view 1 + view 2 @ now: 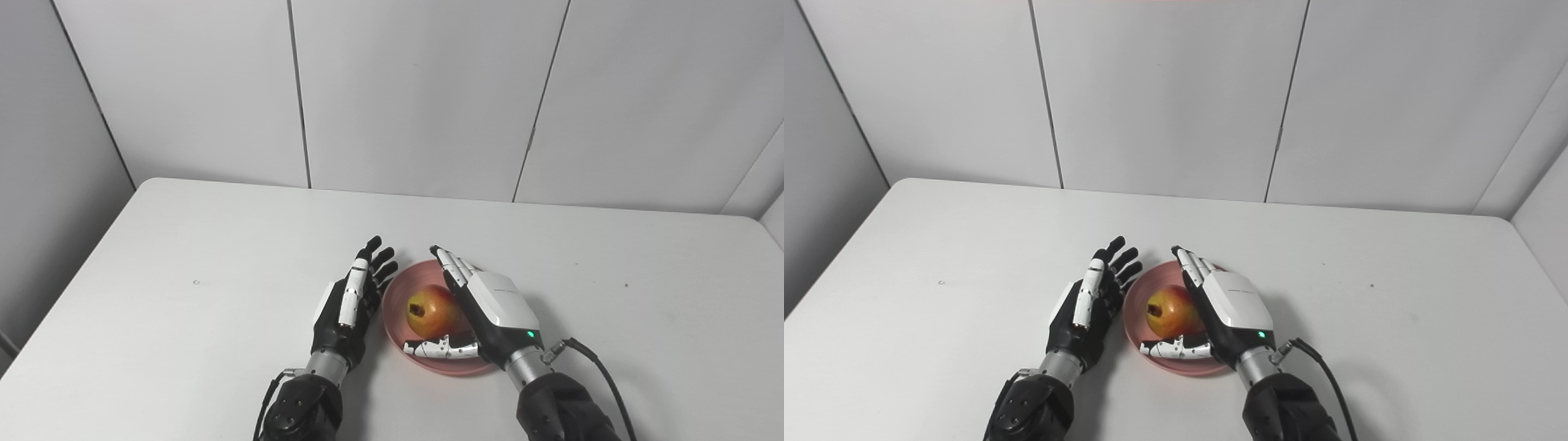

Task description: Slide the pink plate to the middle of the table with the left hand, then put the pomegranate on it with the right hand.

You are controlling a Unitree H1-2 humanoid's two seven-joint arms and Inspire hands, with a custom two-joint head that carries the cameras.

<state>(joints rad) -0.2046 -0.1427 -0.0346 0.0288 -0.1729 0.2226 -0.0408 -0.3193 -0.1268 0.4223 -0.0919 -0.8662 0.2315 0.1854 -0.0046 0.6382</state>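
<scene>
Pomegranate (432, 312), one only, is sitting in the one pink plate (429, 362), which is lying near the table's middle, toward the near edge. You are seeing a rounded red-and-yellow fruit with its dark crown facing left, and a shallow, round, smooth plate. Your right hand (484, 309) is cupping the fruit from its right side, fingers stretched past it and thumb (442, 349) crossing in front; you cannot tell whether it is gripping or merely resting against the skin. Your left hand (349, 306) is standing edge-up just beside the plate's left rim, fingers apart and straight, holding nothing. Both hands are showing black bodies with white shells; a green light is glowing near the right wrist. White table (184, 294) is looking matte, with rounded corners. Pale grey wall panels (416, 92) with thin dark seams are standing behind it.
</scene>
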